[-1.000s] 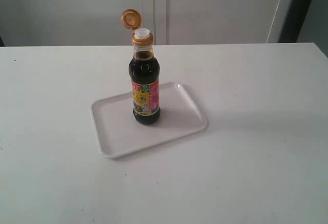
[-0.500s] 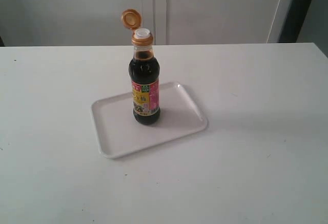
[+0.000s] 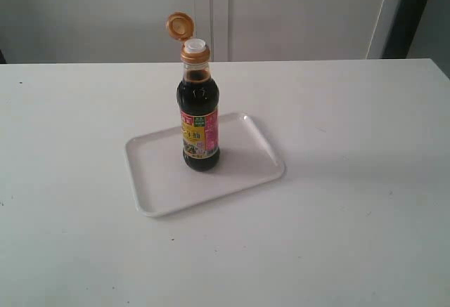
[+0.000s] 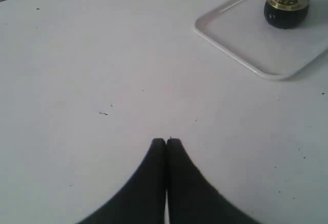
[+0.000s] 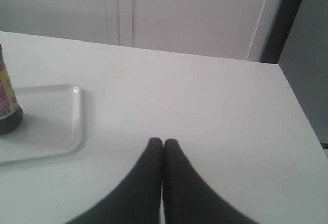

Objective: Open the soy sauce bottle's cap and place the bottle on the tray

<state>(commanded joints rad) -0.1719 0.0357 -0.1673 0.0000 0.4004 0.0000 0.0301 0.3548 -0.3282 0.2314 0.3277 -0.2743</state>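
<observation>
The soy sauce bottle (image 3: 199,124) stands upright on the white tray (image 3: 162,180), near its middle. Its orange-brown cap (image 3: 178,25) is flipped open and tilts back on its hinge, baring the white spout (image 3: 195,44). The left wrist view shows the bottle's base (image 4: 286,3) on the tray (image 4: 241,39), well away from my left gripper (image 4: 166,141), which is shut with nothing in it. My right gripper (image 5: 163,141) is also shut and empty, and the bottle (image 5: 7,106) and tray (image 5: 56,116) lie off to one side of it. Neither gripper appears in the exterior view.
The white table (image 3: 351,180) spreads wide around the tray. Its far edge meets a pale wall with a vertical seam (image 3: 211,5). A dark upright strip (image 3: 415,12) stands at the far right corner, beyond the table's right edge (image 5: 300,111).
</observation>
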